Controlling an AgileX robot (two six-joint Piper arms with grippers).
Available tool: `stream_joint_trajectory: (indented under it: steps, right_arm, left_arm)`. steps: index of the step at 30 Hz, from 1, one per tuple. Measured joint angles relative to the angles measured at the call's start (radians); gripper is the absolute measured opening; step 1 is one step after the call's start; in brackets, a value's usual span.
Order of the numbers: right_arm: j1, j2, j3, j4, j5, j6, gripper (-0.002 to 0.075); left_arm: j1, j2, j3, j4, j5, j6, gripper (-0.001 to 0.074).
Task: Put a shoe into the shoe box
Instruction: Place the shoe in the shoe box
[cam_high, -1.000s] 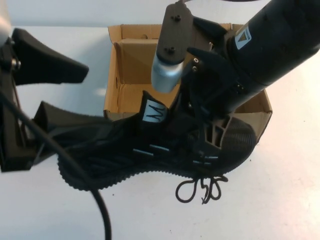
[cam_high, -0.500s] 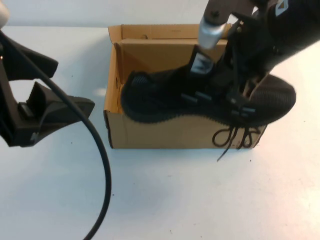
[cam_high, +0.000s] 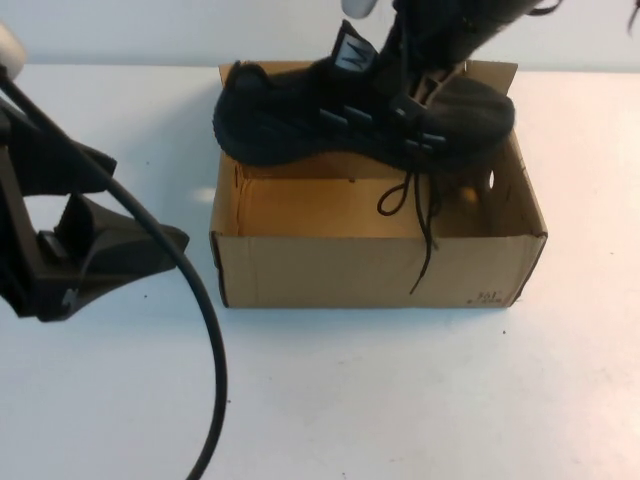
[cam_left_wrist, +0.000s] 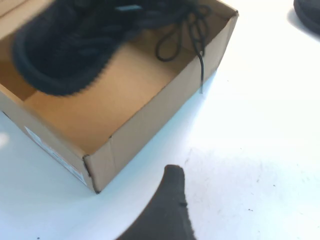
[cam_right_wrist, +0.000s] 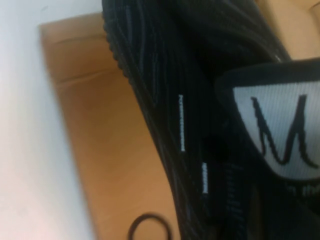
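Note:
The black knit shoe (cam_high: 300, 120) hangs in the air over the back part of the open brown shoe box (cam_high: 360, 265), toe to the right, white tongue label (cam_high: 350, 50) up. My right gripper (cam_high: 425, 60) is shut on it at the lace area. Its laces (cam_high: 425, 230) dangle into the box and over the front wall. The right wrist view shows the shoe (cam_right_wrist: 165, 100) close up above the box floor (cam_right_wrist: 100, 150). My left gripper (cam_high: 145, 200) is open and empty on the left of the box. The left wrist view shows the shoe (cam_left_wrist: 65, 50), the box (cam_left_wrist: 150, 115) and one finger (cam_left_wrist: 167, 210).
White tabletop (cam_high: 400, 400) lies around the box. The left arm's black cable (cam_high: 205, 330) loops down in front of the left gripper. A dark object (cam_left_wrist: 310, 15) shows at one corner of the left wrist view.
My right gripper has carried the shoe from in front of the box back over its opening. My left gripper has drawn back to the left, away from the heel.

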Motion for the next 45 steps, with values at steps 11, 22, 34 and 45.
stream_joint_trajectory:
  steps: [11,22,34,45]
  right_arm:
    - [-0.045,0.159,-0.15,0.025,-0.093,-0.063,0.0013]
    - [-0.047,0.289,-0.153,0.043,-0.122,-0.094,0.0013]
    - [-0.084,0.389,-0.153,0.041,-0.141,-0.098,0.0013]
    - [-0.085,0.397,-0.153,0.041,-0.169,-0.09,0.0013]
  left_arm:
    - [0.0,0.0,0.087,0.019,0.0,-0.002,0.0636]
    - [0.0,0.0,0.09,0.012,-0.008,-0.002,0.0636]
    - [0.0,0.0,0.09,0.008,-0.008,-0.002,0.0636]
    - [0.0,0.0,0.09,0.006,-0.007,-0.002,0.0636]
